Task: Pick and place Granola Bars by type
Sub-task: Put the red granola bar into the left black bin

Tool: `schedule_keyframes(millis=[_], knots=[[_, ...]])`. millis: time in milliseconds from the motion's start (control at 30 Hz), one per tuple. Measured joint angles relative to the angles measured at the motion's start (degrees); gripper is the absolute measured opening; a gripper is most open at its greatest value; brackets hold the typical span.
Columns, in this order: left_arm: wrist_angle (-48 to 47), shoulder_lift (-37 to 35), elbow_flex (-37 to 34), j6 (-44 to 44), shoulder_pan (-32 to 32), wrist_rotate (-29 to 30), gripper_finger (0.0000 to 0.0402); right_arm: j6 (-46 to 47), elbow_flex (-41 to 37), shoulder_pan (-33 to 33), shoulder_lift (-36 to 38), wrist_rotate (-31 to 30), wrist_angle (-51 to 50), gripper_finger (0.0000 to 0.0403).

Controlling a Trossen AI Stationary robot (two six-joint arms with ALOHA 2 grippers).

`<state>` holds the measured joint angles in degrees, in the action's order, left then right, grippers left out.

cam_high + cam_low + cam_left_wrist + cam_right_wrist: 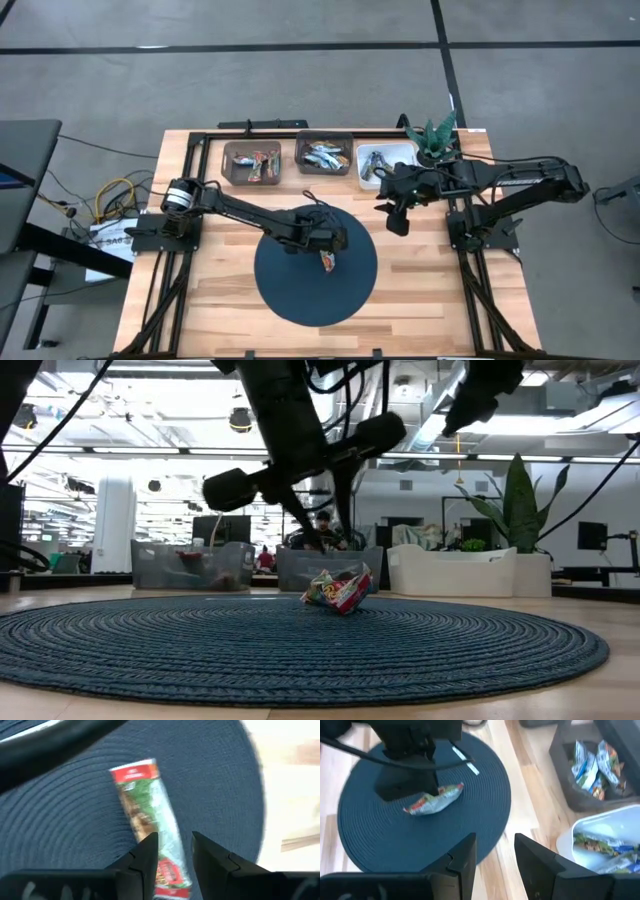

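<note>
I have the left gripper down over the round dark-blue woven mat in the middle of the table, its two dark fingers straddling one end of the last loose granola bar, a shiny red, green and white wrapped bar. In the left wrist view the jaws sit close on either side of the wrapper with only a narrow gap, and in the low view the bar is tilted with one end raised off the mat, but it is still below the fingertips and not held yet.

The right gripper waits in the air between the mat and the bins, jaws apart and holding nothing, clear of the left arm's path.

Three bins stand in a row along the far edge of the light wooden table. The dark left bin holds red-orange bars, the dark middle bin holds blue-white ones, and the white right bin holds green-and-blue-wrapped ones. A green potted plant sits just beside the white bin.

By its red ends I think this bar belongs in the left bin, though its green middle makes me less sure.
</note>
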<state>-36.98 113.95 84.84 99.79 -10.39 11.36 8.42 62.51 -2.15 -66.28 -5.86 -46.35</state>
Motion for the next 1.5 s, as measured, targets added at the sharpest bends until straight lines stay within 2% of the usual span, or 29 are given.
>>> schedule_keyframes(millis=[267,733,967,1100,1367,1500], knots=[[0.6,3.8,0.7,1.4,-0.6,-3.6,0.0107,-0.9,0.0,0.0,0.0,0.0,0.1,0.0124],[-1.3,5.4,1.8,0.1,-0.6,-3.7,0.0107,-1.0,0.0,0.0,0.0,0.0,0.1,0.0124],[-0.2,5.4,1.8,-4.7,-0.7,-3.2,0.0111,-1.0,0.0,0.0,0.0,0.1,0.1,0.0124],[2.3,5.4,1.8,-4.7,-0.7,-2.3,0.0127,-1.0,0.0,0.0,0.0,0.1,0.1,0.0124],[3.3,5.3,1.8,-5.2,-0.2,-2.9,0.0191,-1.4,0.0,-0.1,0.0,1.7,0.0,0.0124],[3.3,5.3,1.8,-5.4,-0.2,-3.1,0.0203,-1.5,0.0,-0.1,0.0,1.7,0.0,0.0124]])
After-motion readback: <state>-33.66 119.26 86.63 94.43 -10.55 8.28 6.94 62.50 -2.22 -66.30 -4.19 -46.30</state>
